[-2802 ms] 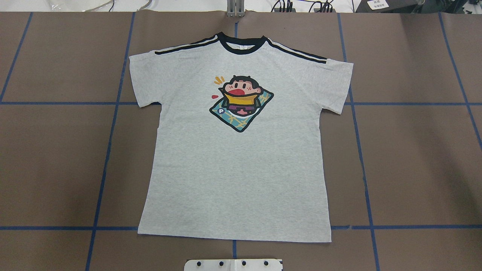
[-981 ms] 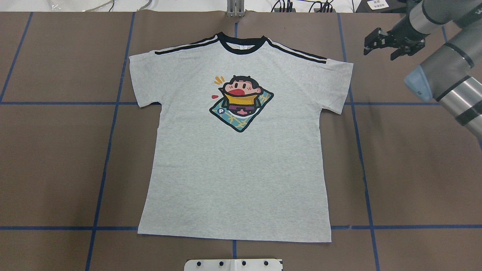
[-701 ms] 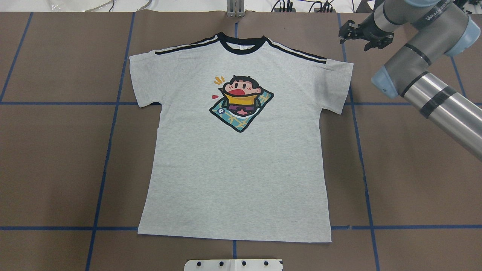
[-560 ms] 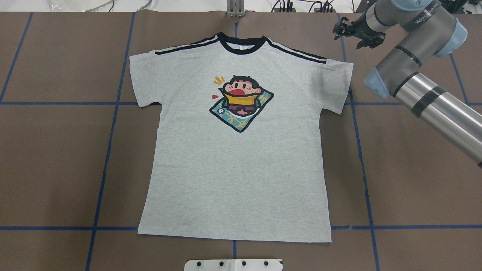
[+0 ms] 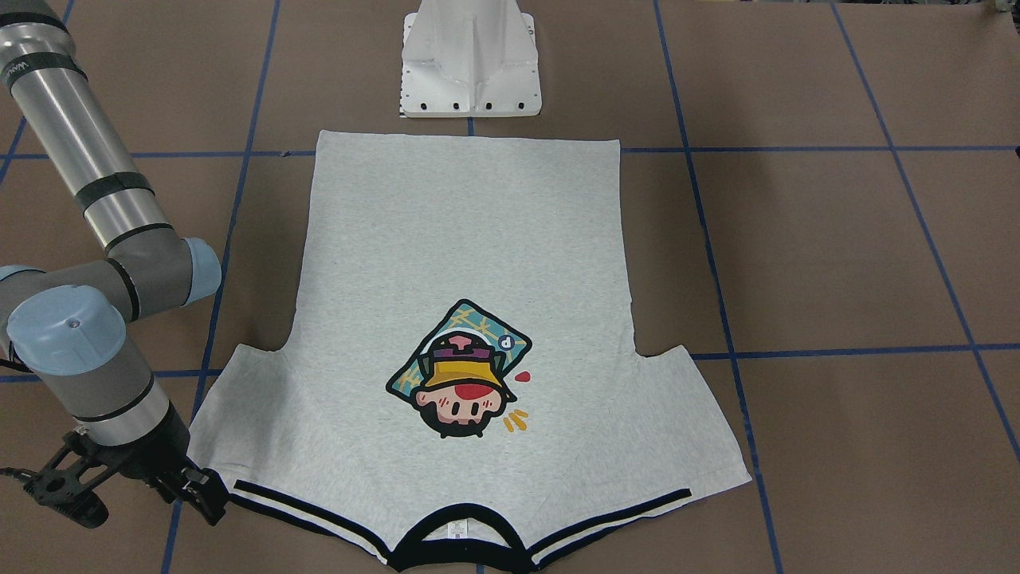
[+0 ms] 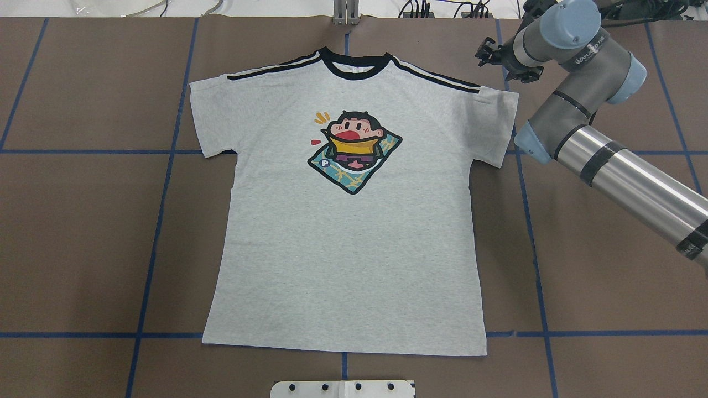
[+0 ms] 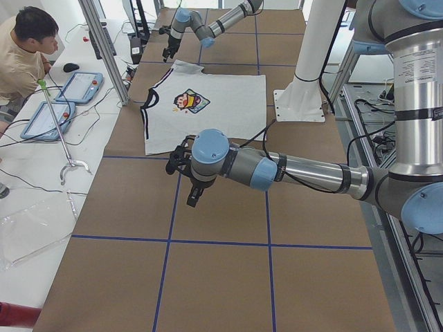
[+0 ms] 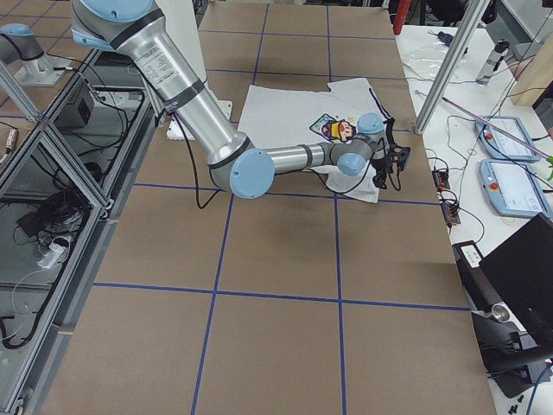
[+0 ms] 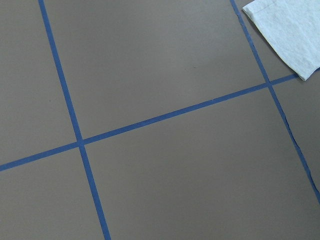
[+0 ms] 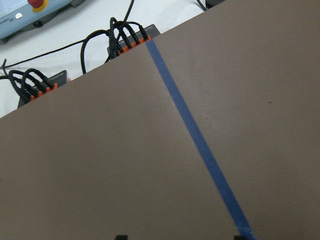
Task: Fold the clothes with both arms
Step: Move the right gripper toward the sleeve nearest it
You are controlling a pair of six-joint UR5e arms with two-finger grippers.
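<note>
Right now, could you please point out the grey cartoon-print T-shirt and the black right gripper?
Grey cartoon-print T-shirt (image 6: 343, 265): overhead view, lower front.
Black right gripper (image 5: 150, 512): front-facing view, between fingertips.

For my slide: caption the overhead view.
Right gripper open beside the shoulder of a flat grey T-shirt.

A brown table cover carries a grid of blue tape lines and a white pedestal base. A person sits by two tablets; black cables lie past the cover's edge
</note>
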